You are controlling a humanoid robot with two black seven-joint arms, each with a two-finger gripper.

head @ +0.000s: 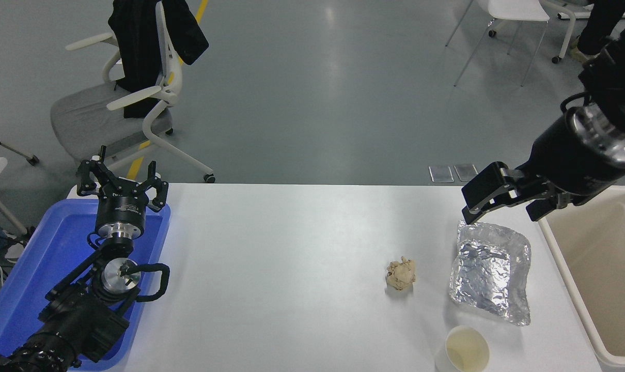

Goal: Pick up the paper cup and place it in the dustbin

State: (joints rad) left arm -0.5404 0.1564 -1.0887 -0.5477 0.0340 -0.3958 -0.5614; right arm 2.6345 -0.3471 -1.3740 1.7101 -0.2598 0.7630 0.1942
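Note:
The paper cup (465, 352) stands upright at the table's front edge on the right, white with a cream inside. The dustbin (564, 268) stands at the table's right end, its beige inside showing. My right gripper (501, 214) is open and empty. It hangs above the far edge of the foil sheet, just left of the dustbin's far corner and well beyond the cup. My left gripper (121, 178) is open and parked over the blue tray at the lower left.
A crinkled silver foil sheet (490, 271) lies between my right gripper and the cup. A crumpled beige paper wad (401, 273) lies left of it. A blue tray (28, 263) is at the table's left end. Chairs stand on the floor beyond the table.

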